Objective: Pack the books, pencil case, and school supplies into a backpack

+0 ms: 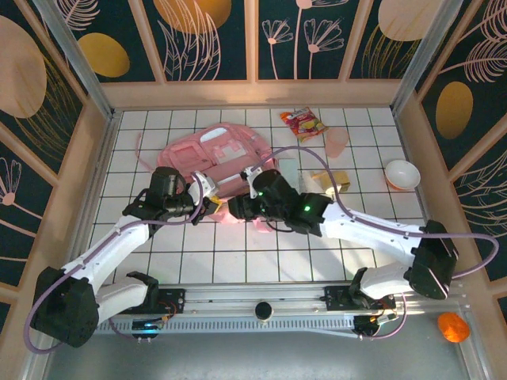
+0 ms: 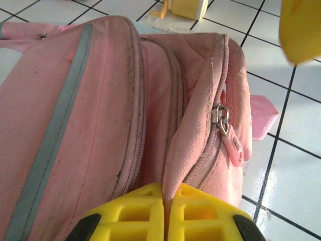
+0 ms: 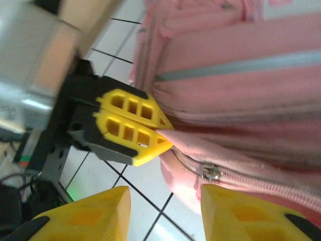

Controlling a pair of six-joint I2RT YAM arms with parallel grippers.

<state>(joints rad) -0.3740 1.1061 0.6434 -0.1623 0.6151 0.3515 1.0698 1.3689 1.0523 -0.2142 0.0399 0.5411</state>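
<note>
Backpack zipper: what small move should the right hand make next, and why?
Probably ease the right hand forward and close it on the zipper pull. The left hand is shut, pinching the backpack fabric right beside the zipper, which should brace it. The right hand is open, just short of the pull, holding nothing.

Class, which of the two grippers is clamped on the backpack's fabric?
The left gripper: its yellow fingers are pinched shut on a fold of the pink backpack near the zipper pull, while the right gripper has its fingers apart.
</note>
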